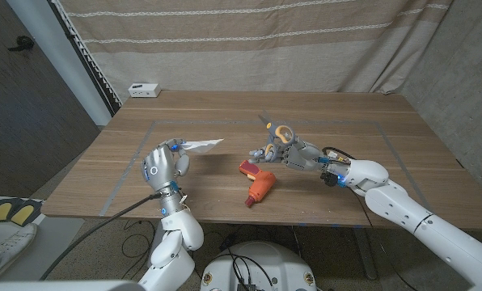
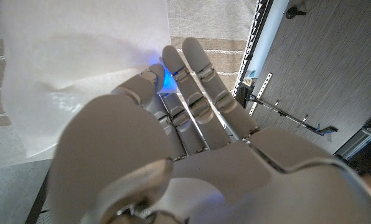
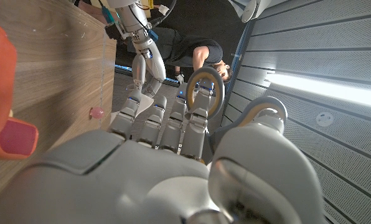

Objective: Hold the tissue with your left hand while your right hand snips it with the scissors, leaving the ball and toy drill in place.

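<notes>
One tissue pinched in left hand fingers, one scissors gripped by right hand, one toy drill

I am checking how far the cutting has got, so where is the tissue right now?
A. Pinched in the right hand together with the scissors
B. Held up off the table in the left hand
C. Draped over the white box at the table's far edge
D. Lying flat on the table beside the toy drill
B: in the head view the left hand holds the tissue raised above the table, apart from the right hand gripping the scissors.
</notes>
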